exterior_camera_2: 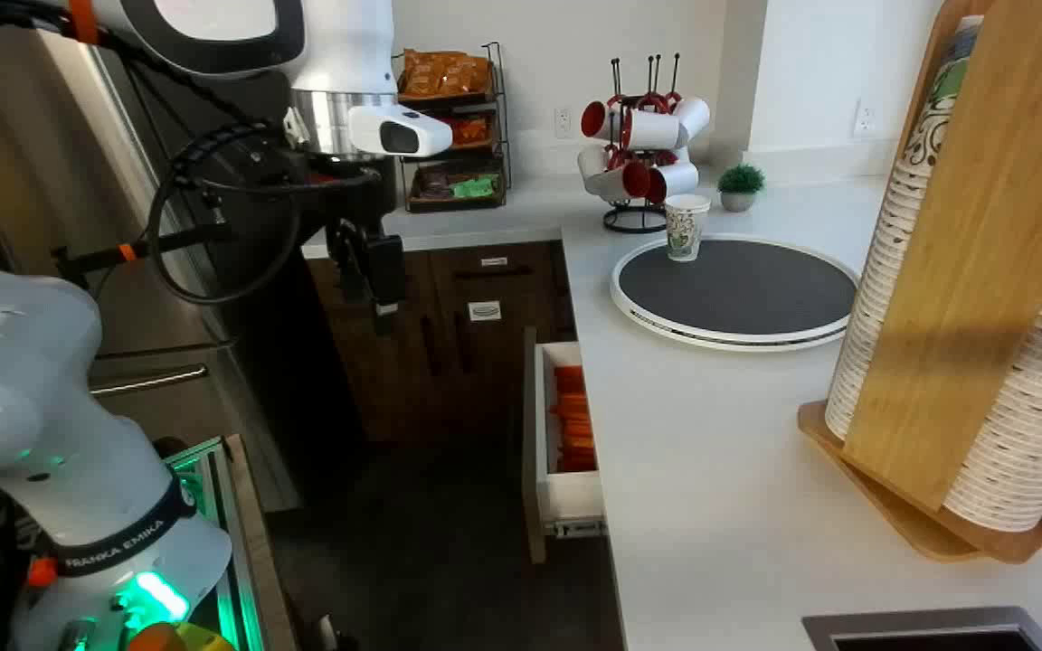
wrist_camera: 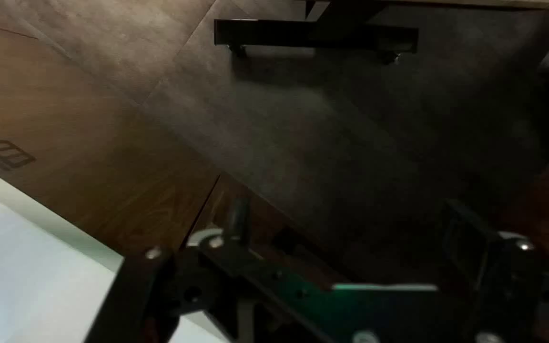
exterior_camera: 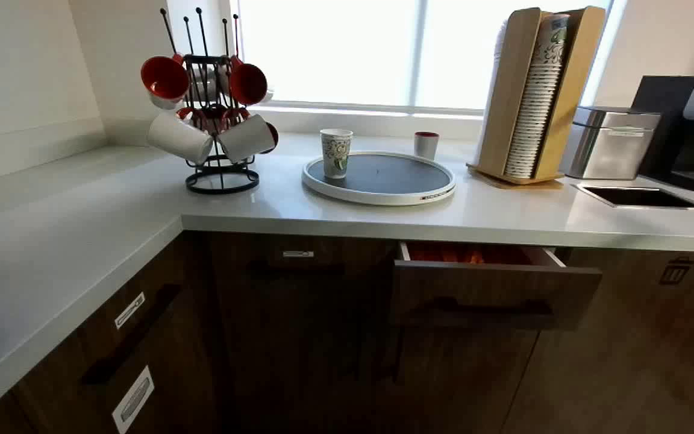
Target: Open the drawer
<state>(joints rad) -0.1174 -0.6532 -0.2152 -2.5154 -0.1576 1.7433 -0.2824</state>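
Wrist view shows the pincer [wrist_camera: 349, 221] spread wide and empty.

One open drawer [exterior_camera: 494, 283], one turntable [exterior_camera_2: 743, 289], one mug rack [exterior_camera: 221, 191] and one potted plant [exterior_camera_2: 739, 188] are counted — with three snack trays [exterior_camera_2: 458, 205].

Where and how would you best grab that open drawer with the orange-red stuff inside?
Probably the middle of its dark bar handle, approaching the drawer from the front: the bar runs horizontally along the outward face, so the open end effector could pinch it from above and below.
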